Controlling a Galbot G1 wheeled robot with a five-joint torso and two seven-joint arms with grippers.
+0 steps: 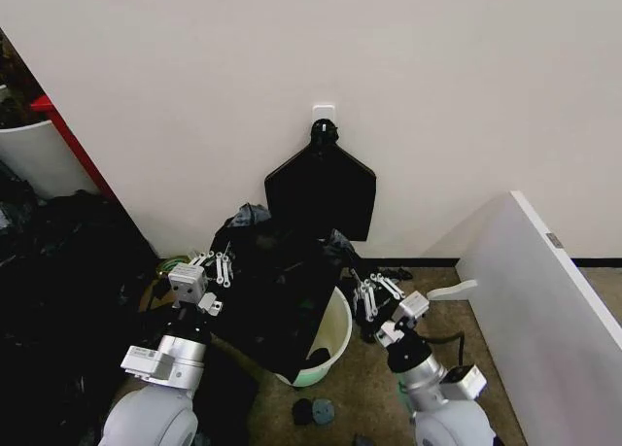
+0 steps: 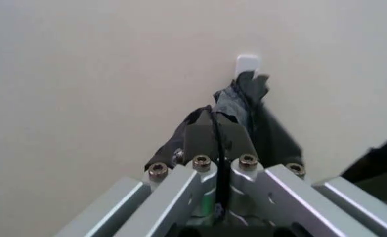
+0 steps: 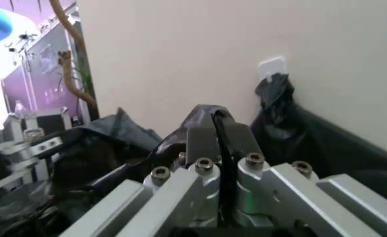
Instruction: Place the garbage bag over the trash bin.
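Black crinkled film of the garbage bag we see stretched between both pincers, left gripper and right gripper each clamped on an edge, held above the trash bin lying nearer the right.

Plain off-white wall fills the upper frame, evenly lit. Small white wall hook at top centre, with a flat black fan-shaped sheet hanging from it. Dark baseboard runs along the wall foot, right of centre. Brown floor at bottom centre. White panel slants across the lower right. Red-edged board at upper left, dark clutter below it. Small dark scraps on the floor, bottom centre.
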